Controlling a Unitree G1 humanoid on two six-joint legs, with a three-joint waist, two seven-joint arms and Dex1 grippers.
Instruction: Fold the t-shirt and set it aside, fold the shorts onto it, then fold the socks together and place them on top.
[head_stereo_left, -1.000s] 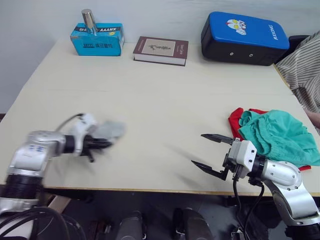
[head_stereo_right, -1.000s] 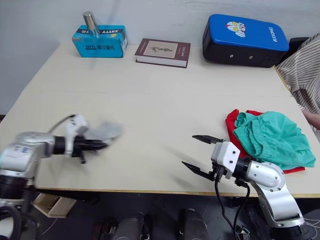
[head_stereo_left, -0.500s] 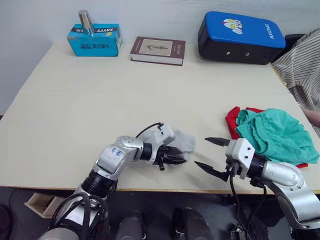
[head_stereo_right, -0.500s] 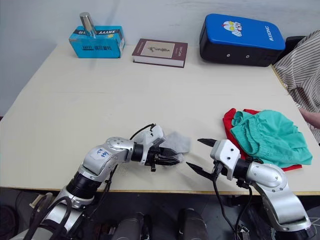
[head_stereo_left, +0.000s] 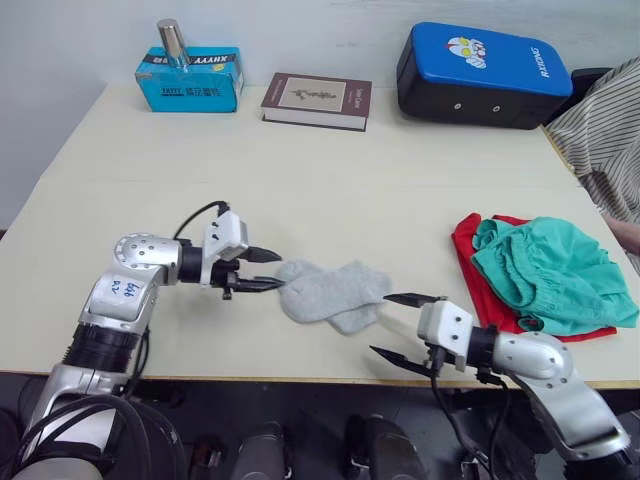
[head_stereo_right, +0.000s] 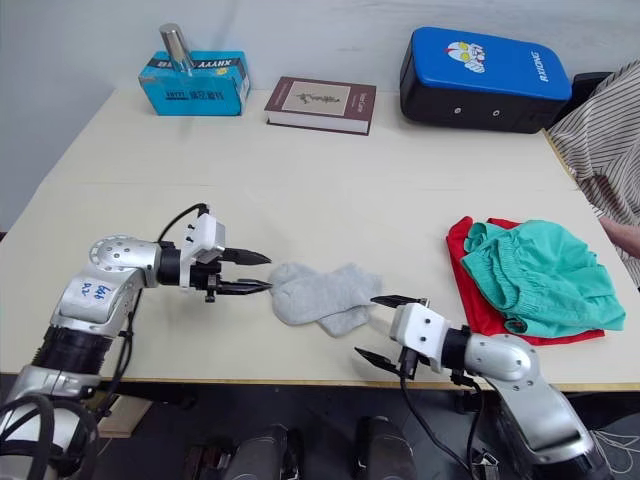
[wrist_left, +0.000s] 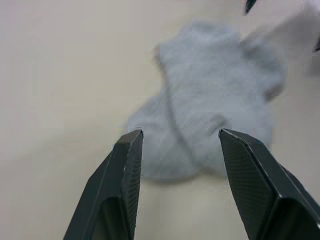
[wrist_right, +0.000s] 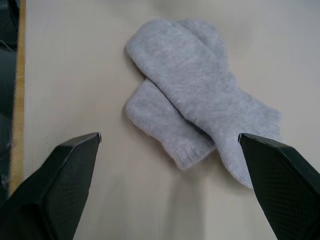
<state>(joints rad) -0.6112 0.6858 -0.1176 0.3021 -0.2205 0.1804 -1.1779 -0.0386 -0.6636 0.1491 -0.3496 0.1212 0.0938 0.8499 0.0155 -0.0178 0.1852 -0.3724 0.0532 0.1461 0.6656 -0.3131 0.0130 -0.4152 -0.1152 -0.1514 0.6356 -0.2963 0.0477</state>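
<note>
Big cream table (head_stereo_left: 330, 190) across the whole scene, and over at the far edge a blue padded case (head_stereo_left: 485, 75), a brown book (head_stereo_left: 316, 100) and a blue box (head_stereo_left: 190, 78) with a metal cylinder on it, all well clear of the action. On the right, the green shorts (head_stereo_left: 550, 275) sit on top of the red t-shirt (head_stereo_left: 475, 265), bunched more than flat, so that stack looks lumpy. Near the front edge, in the middle, lie the grey socks (head_stereo_right: 320, 295), one crossed loosely over the other, neither aligned.

Left gripper (head_stereo_left: 262, 270) sits just left of the socks, fingers spread and empty, tips right at the fabric's edge. Right gripper (head_stereo_right: 385, 328) waits just right of them near the table's front edge, fingers wide apart, holding nothing.

Here's the risk: the socks overlap crookedly, so a pinch from one side may lift only the top sock and drag the other. They also lie close to the front edge, and a careless sweep could push one off. And that rumpled pile may let them slide.
</note>
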